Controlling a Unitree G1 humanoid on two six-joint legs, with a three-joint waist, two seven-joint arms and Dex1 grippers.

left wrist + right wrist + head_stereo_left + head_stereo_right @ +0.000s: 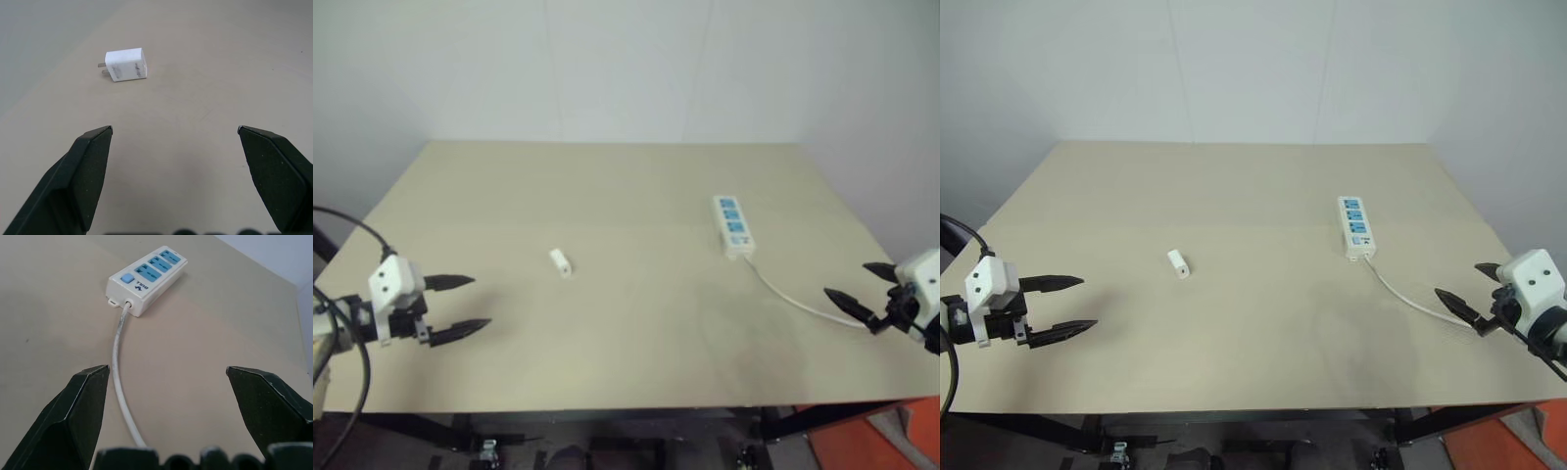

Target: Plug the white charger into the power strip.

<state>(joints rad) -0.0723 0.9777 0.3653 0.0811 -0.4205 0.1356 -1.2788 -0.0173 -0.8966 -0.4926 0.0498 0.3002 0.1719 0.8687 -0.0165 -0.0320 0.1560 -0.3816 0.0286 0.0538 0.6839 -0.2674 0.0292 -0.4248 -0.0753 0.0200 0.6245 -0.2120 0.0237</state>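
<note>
The white charger (560, 262) lies on its side on the bare tabletop (607, 186), somewhat toward the left edge and roughly midway between the near and far edges. In the left wrist view its two metal prongs (101, 68) stick out level from one end, and nothing touches it.

The power strip (732, 226) lies flat on the right half of the tabletop, well apart from the charger, its length running roughly from the far edge toward the near one. Its three blue sockets (159, 263) face up and all are empty; the small blue switch (127, 277) sits at the near end. From that end the thin white cord (1410, 297) curves over the tabletop toward the right edge.

The left hand (458, 307) hovers over the near left part of the tabletop, released, its black fingers (88, 161) spread wide and empty, pointed toward the charger but well short of it.

The right hand (1469, 294) hovers at the right edge just above the cord, likewise released and empty, its fingers (83, 401) wide on either side of the cord's line and aimed at the strip's switch end.
</note>
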